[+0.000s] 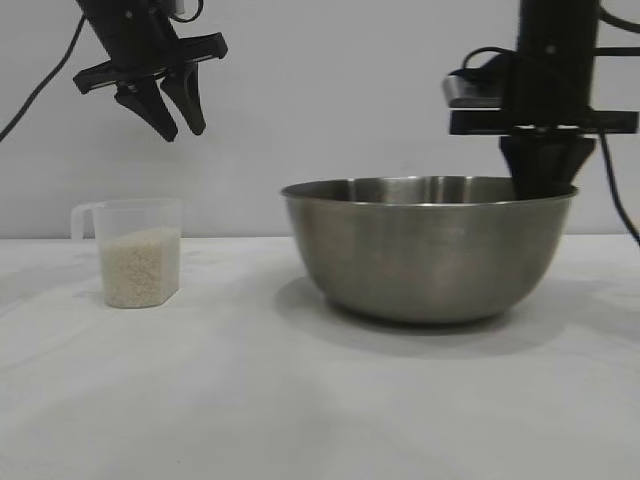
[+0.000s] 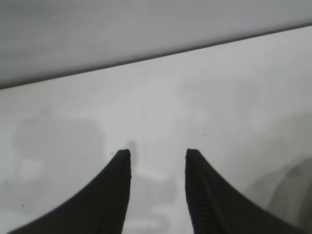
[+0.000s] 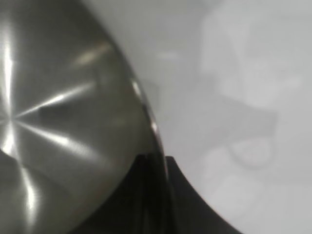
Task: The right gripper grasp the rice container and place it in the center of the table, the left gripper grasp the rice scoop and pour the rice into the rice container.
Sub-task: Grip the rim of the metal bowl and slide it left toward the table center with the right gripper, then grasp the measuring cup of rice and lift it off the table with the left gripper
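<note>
The rice container (image 1: 430, 250), a large steel bowl, rests on the white table (image 1: 250, 400) right of centre. My right gripper (image 1: 540, 175) reaches down over its right rim and is shut on the rim, one finger inside the bowl, one outside; the right wrist view shows the empty bowl interior (image 3: 63, 122) and my gripper (image 3: 156, 158) pinching the rim. The rice scoop (image 1: 135, 250), a clear plastic cup more than half full of white rice (image 1: 140, 265), stands at the left. My left gripper (image 1: 170, 105) hangs open and empty above it; in the left wrist view (image 2: 157, 152) only bare table lies below.
A plain white wall rises behind the table. Black cables hang from both arms. The table's back edge (image 2: 146, 57) shows in the left wrist view.
</note>
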Robot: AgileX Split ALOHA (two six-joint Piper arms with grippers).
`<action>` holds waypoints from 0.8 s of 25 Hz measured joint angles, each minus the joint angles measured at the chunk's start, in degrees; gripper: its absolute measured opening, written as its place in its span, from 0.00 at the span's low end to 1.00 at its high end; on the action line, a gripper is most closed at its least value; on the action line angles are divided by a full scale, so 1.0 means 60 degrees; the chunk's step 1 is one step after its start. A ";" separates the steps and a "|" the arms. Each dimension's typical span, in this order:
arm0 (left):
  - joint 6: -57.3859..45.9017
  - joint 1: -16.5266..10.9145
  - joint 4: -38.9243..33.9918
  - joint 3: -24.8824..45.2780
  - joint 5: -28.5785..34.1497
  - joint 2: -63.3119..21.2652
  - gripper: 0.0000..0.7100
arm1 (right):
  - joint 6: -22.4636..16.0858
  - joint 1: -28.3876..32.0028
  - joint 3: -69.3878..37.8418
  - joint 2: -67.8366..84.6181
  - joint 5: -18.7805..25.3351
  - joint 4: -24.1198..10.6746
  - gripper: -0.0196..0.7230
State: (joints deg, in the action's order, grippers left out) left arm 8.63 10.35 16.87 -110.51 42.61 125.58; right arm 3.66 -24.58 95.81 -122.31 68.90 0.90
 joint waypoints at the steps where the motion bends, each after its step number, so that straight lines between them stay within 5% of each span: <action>1: 0.0000 0.0000 0.0000 0.0000 0.0041 0.0000 0.33 | 0.0000 0.0000 -0.0024 0.0000 0.0011 -0.0001 0.09; 3: 0.0000 0.0000 0.0000 0.0000 0.0039 0.0000 0.33 | 0.0023 0.0000 -0.0088 0.0141 -0.0096 -0.0001 0.09; 7: 0.0000 0.0000 0.0000 0.0000 0.0054 0.0000 0.33 | 0.0022 -0.0021 -0.0151 0.1181 -0.0521 0.0242 0.30; 10: 0.0000 0.0000 0.0000 0.0000 0.0054 0.0000 0.33 | 0.0022 -0.0182 -0.0846 0.2494 -0.1293 0.0531 0.30; 14: 0.0000 0.0000 -0.0023 0.0000 0.0054 0.0000 0.33 | 0.0040 -0.0985 -0.4018 0.4962 -0.4297 0.0483 0.33; 17: 0.0000 0.0000 -0.0023 -0.0022 0.0054 0.0000 0.33 | 0.0222 -0.1579 -0.6991 0.6775 -0.6687 -0.0703 0.33; 20: 0.0000 0.0000 -0.0044 -0.0068 0.0054 0.0000 0.33 | -0.0683 -0.0926 -0.8616 0.7831 -0.6527 -0.1265 0.33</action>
State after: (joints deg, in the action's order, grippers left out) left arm 8.63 10.35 16.61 -110.91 42.93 125.58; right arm -0.44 -30.14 44.11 -75.32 29.73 -6.69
